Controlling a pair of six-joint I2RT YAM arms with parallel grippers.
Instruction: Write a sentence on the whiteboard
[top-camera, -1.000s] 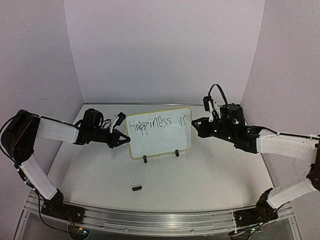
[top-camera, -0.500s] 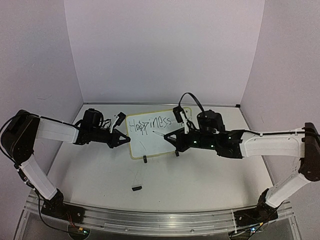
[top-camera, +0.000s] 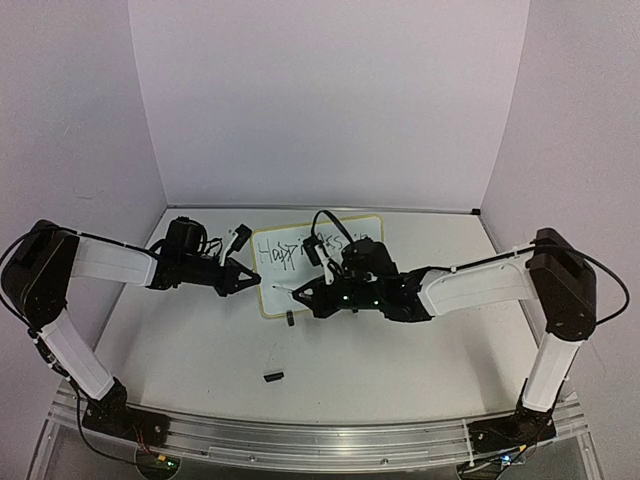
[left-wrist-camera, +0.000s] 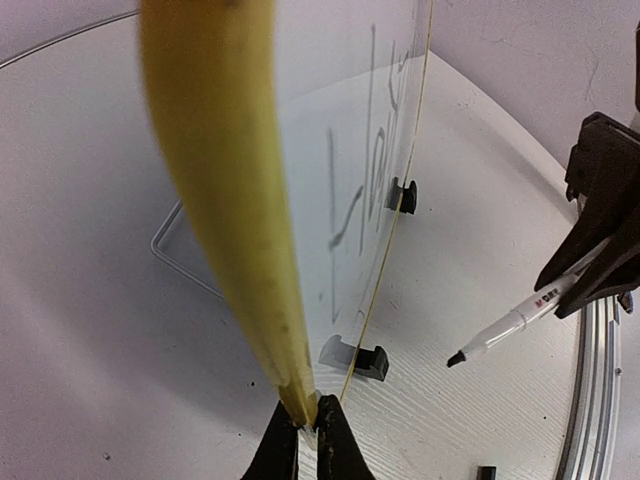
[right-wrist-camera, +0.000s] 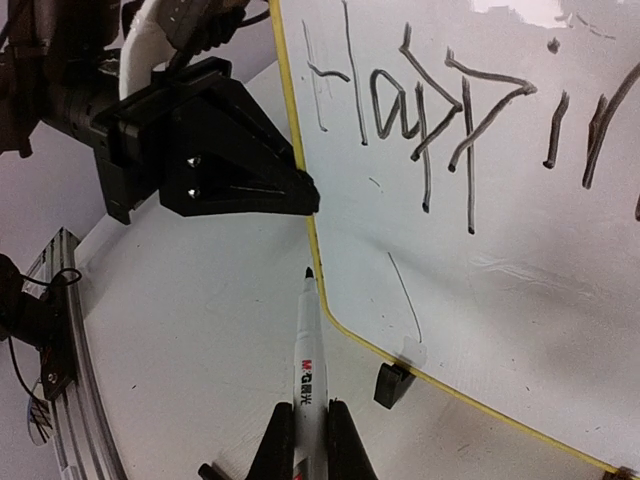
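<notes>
The whiteboard, white with a pale yellow rim, stands on black clip feet at the table's back centre. Black handwriting starting "Happin" runs along its upper part; part of the rest of the sentence is hidden. My left gripper is shut on the board's left yellow edge. My right gripper is shut on a white marker, uncapped, its black tip just off the board's lower left rim, not touching the white face. The marker also shows in the left wrist view.
A small black marker cap lies on the table in front of the board. Another small black piece sits by the board's lower left corner. A metal rail runs along the near edge. Lilac walls enclose the back and sides.
</notes>
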